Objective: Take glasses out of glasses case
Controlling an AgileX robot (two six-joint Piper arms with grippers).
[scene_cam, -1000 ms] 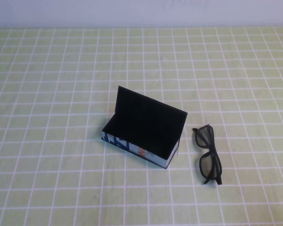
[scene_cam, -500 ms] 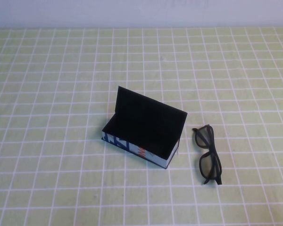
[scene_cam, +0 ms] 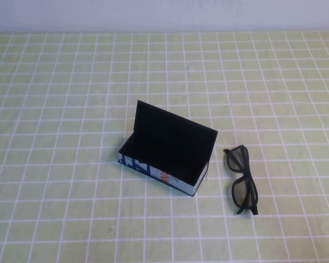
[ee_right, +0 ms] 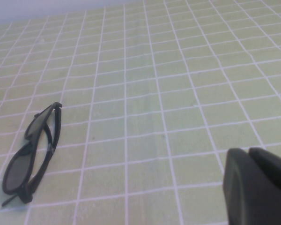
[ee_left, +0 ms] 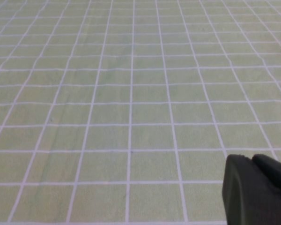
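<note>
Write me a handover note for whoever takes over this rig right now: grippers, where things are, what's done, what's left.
Left gripper: parked off the scene above bare cloth, holds nothing.
Right gripper: shut, empty, parked beside the glasses.
Case: mid-table, lid up, nothing visible inside.
Glasses: folded, on the cloth to the right of the case, apart from it.
Done: glasses are out.
Left: nothing, as far as can be seen.

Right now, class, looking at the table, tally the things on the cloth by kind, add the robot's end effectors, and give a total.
Glasses, on the cloth right of the case: 1
Glasses case, lid open: 1
End effectors: 2, left end effector and right end effector, both off to the sides, visible only in their wrist views, holding nothing
Total: 4
</note>
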